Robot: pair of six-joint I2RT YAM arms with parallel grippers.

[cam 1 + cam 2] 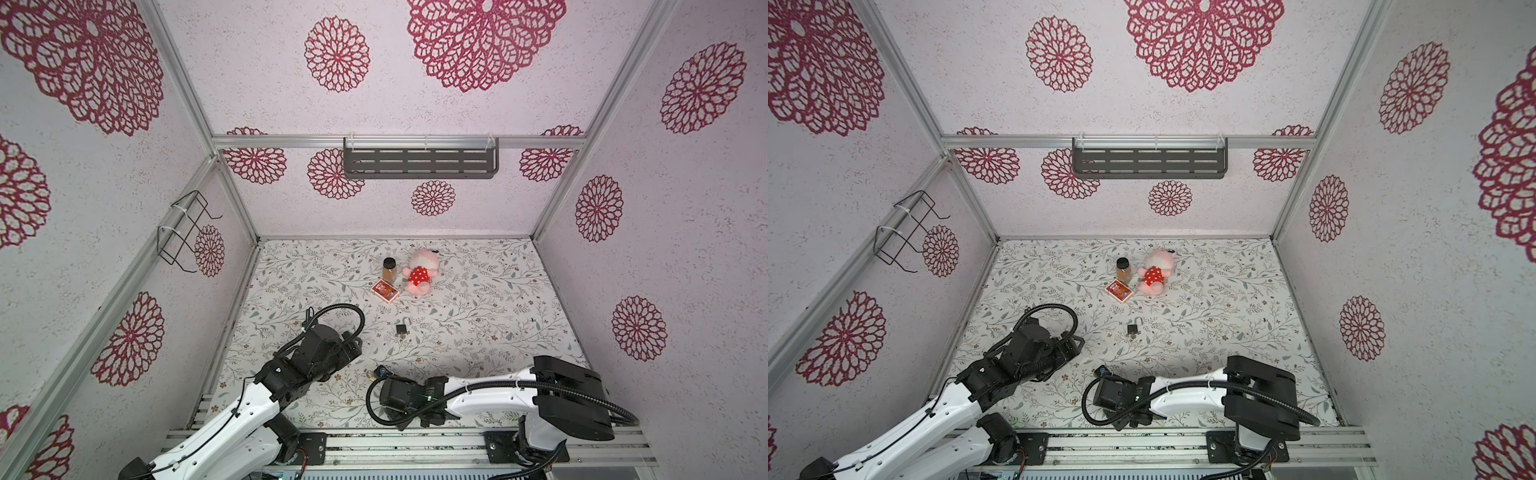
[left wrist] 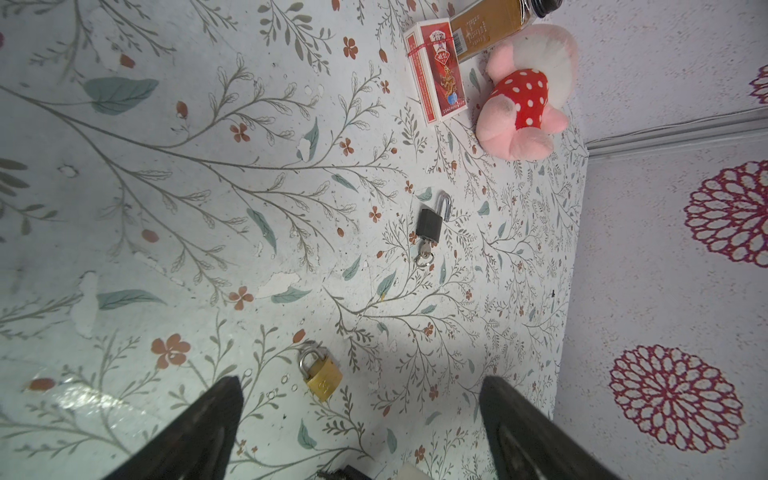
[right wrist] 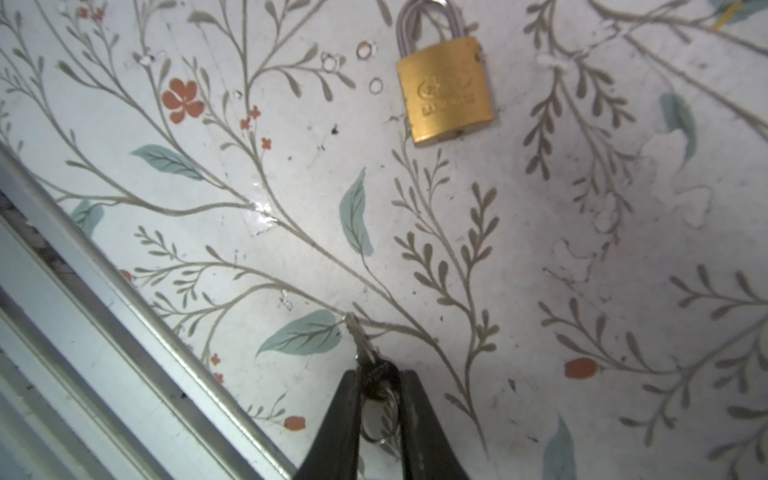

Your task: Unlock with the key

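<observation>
The counter [image 1: 478, 332] has a leaf print. The left arm [image 1: 249, 399] is over its near left part, and the left fingers [image 2: 208, 428] are spread wide with nothing between them. The right arm [image 1: 490, 386] reaches from the right to the near middle. The right fingers [image 3: 345, 415] are clenched on the head of the key [image 3: 360, 347], and its blade sticks out past the tips. At the far middle, close together, are a pink plush [image 1: 419, 276], a red box [image 1: 385, 290] and a brown jar [image 1: 389, 270]. In the middle lies a black lock [image 2: 430, 226], its shackle open, with a second key [image 2: 424, 251] in its bottom. The brass lock [image 3: 446, 89], shackle closed, lies flat at the near middle, between the two arms, near the key but apart from it.
</observation>
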